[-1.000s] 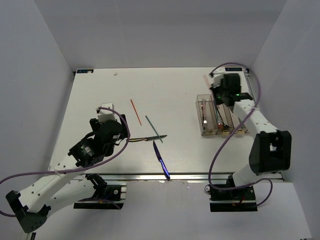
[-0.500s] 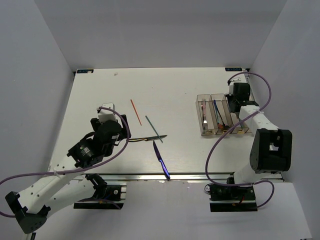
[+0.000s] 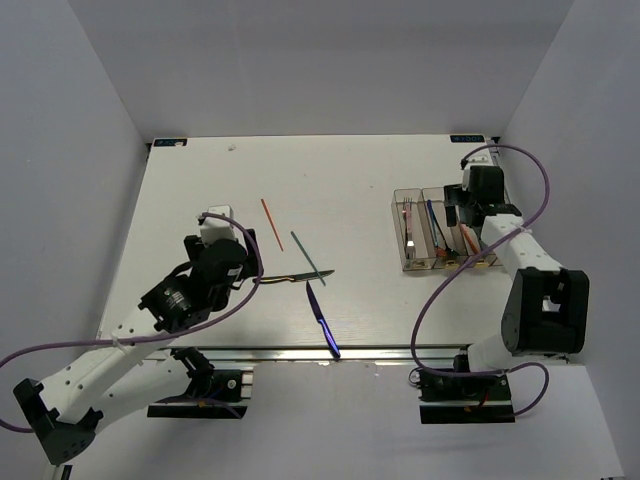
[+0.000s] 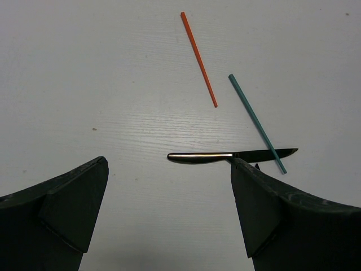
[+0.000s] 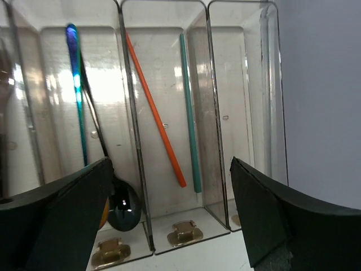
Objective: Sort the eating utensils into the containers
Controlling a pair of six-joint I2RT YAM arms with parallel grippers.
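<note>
White, faintly grained tabletop point(image 3: 200, 180) is lying under both arms. A slim orange chopstick point(image 5: 155, 107) and a teal chopstick point(image 5: 189, 113) are resting in the glossy clear containers point(image 5: 206, 84), between the fingers of the right gripper point(image 5: 169, 166), which was clamped a second ago and is now spreading wide, so a release looks done. The left gripper point(image 4: 169, 169) is hovering wide over the smooth dark knife point(image 4: 225, 155).

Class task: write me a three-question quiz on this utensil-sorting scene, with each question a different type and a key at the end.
1. True or false: the loose teal chopstick lies across the blade of the dark knife.
2. In the right wrist view, the bin holding the red chopstick also holds: A) a fork, B) a second teal chopstick, C) a spoon.
3. How many utensils lie loose on the table in the top view?
Key: 1 true; 2 B; 3 four.
</note>
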